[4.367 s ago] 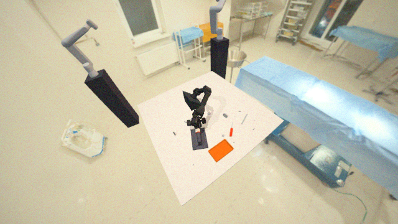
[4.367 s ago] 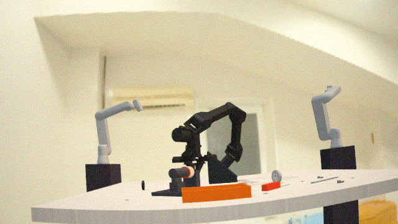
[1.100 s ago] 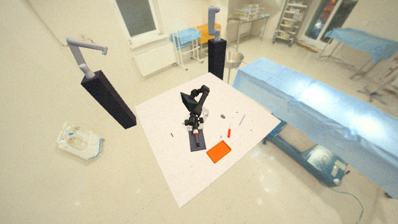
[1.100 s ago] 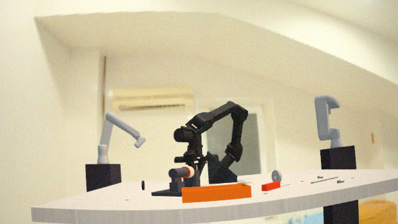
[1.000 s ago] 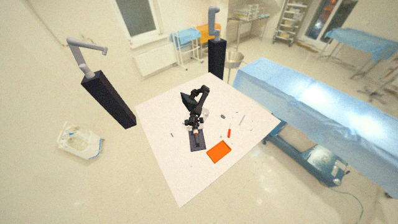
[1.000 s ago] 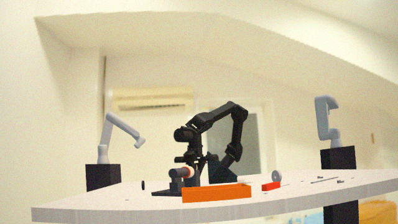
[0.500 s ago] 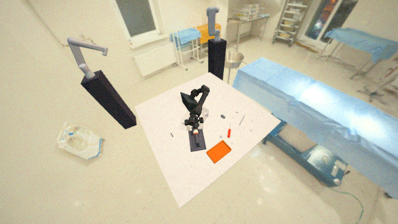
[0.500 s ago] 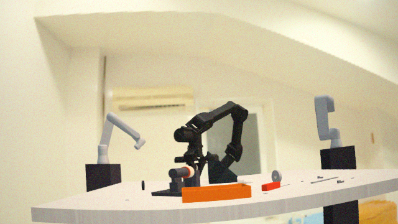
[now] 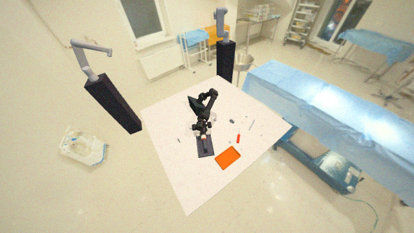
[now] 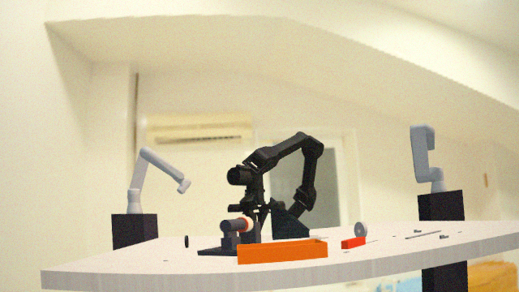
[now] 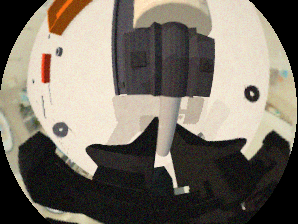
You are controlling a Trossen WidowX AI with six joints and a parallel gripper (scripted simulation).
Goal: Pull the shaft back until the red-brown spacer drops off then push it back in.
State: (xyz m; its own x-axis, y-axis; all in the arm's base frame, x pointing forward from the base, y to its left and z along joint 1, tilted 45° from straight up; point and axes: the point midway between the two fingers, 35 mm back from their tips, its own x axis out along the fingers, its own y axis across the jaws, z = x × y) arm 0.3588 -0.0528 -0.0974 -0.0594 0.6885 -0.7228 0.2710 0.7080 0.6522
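My gripper (image 11: pixel 161 119) is shut on the light grey shaft (image 11: pixel 169 112), just behind the dark bearing block (image 11: pixel 171 65). Beyond that block, a wide cream spacer (image 11: pixel 172 11) (image 10: pixel 250 224) sits around the shaft's line. The red-brown spacer (image 10: pixel 246 221) (image 9: pixel 203 139) shows as a thin ring between the cream spacer and the dark round housing (image 10: pixel 232 225) on its block. It is up at shaft height, not on the table, and is out of sight in the wrist view. The dark baseplate (image 9: pixel 210 153) (image 10: pixel 211 252) lies under the blocks.
An orange tray (image 9: pixel 228 158) (image 10: pixel 281 252) stands beside the baseplate. A red-handled tool (image 9: pixel 238 138) (image 10: pixel 353 242) (image 11: pixel 46 68), a grey ring (image 10: pixel 360 229) (image 11: pixel 60 127) and a thin rod (image 9: pixel 251 125) lie farther out. A black ring (image 10: pixel 186 241) (image 11: pixel 253 91) stands on the other side.
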